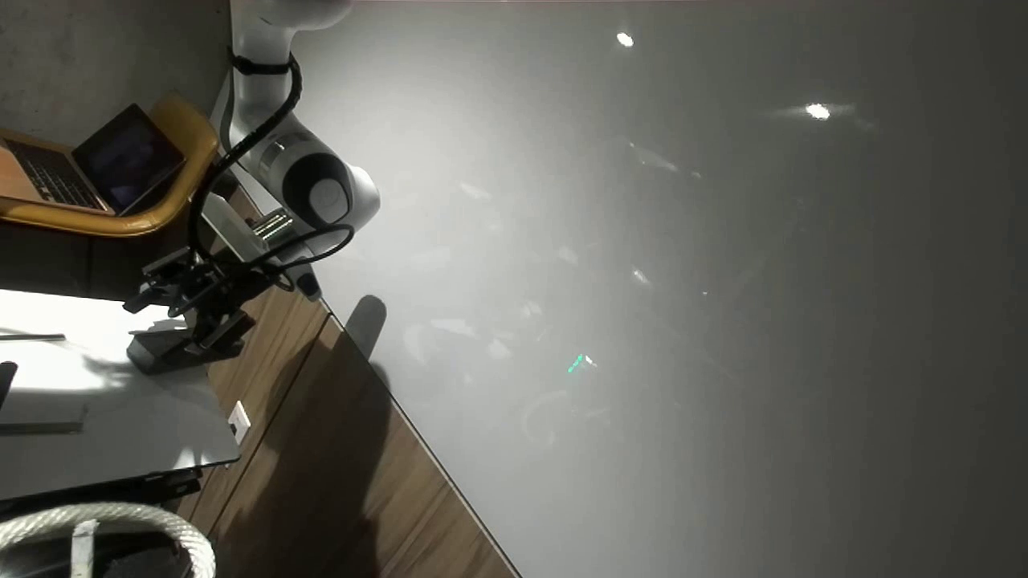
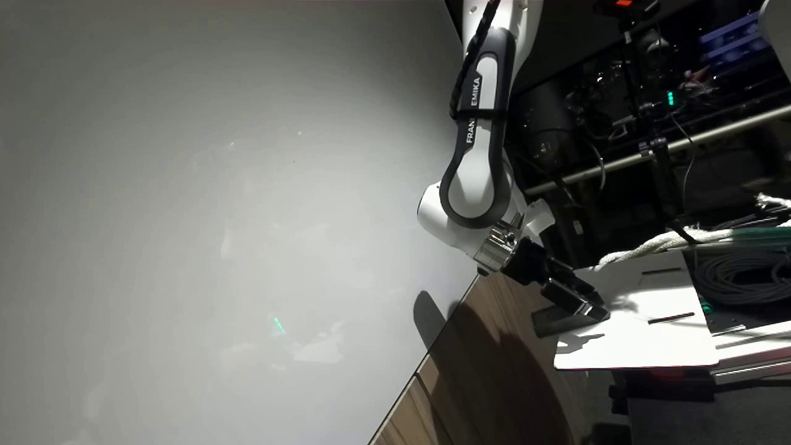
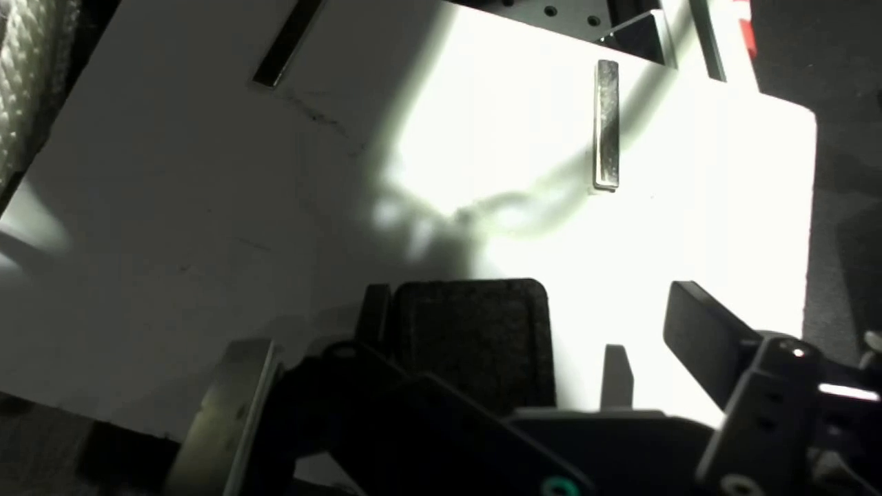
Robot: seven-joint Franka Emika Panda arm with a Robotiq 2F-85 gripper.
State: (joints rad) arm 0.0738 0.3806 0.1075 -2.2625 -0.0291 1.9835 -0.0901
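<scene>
Straddling dark block [image 3: 472, 331], gripper [image 3: 532, 297] spread

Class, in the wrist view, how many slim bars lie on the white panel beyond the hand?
2: a dark bar, cut off by the picture's top edge left of centre, and a shiny bar at upper right. Any under the hand would be hidden.

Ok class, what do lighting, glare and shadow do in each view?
In the wrist view, light washes out part of the white panel, while the dark block looks dim; in both exterior views, shadow crosses the wood surface; in an exterior view, bright glints mark the large grey surface.
</scene>
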